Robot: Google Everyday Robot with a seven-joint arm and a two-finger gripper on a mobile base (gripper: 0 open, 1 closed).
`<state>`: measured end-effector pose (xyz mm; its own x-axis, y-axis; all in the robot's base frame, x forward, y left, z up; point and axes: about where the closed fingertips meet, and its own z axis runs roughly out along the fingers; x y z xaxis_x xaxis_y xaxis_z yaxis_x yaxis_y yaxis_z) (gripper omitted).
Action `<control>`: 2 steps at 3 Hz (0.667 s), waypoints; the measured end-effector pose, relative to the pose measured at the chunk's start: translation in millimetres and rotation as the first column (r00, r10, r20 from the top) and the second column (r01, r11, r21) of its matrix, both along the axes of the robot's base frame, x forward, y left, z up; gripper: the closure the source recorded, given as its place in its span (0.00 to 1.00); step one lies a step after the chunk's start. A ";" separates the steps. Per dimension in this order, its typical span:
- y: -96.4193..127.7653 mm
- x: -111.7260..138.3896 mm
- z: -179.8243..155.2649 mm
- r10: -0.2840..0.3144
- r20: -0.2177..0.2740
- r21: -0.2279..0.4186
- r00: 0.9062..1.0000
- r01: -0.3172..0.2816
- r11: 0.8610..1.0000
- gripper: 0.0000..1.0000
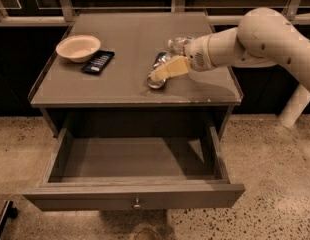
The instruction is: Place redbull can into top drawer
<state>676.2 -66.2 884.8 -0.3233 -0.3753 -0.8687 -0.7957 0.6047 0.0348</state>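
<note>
The redbull can [156, 79] lies on its side on the cabinet top [120, 79], its shiny silver end toward me. My gripper [166, 71] comes in from the right and sits low over the can, covering its middle. The top drawer [70, 156] is pulled fully out below the cabinet top and holds nothing. Its front panel has a small round knob [137, 202] at the centre.
A clear plastic bottle [177, 44] lies just behind the can, partly hidden by my arm [255, 41]. A beige bowl [78, 47] and a flat black object [98, 61] sit at the top's left. A white post [294, 106] stands on the floor at right.
</note>
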 end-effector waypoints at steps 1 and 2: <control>19.5 9.8 -6.2 0.028 0.004 0.014 1.000 -0.028 1.000 0.00; 26.3 20.5 -30.6 0.012 -0.016 -0.006 1.000 -0.012 1.000 0.00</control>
<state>696.7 -39.9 854.2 -0.3320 -0.3846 -0.8613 -0.8024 0.5952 0.0436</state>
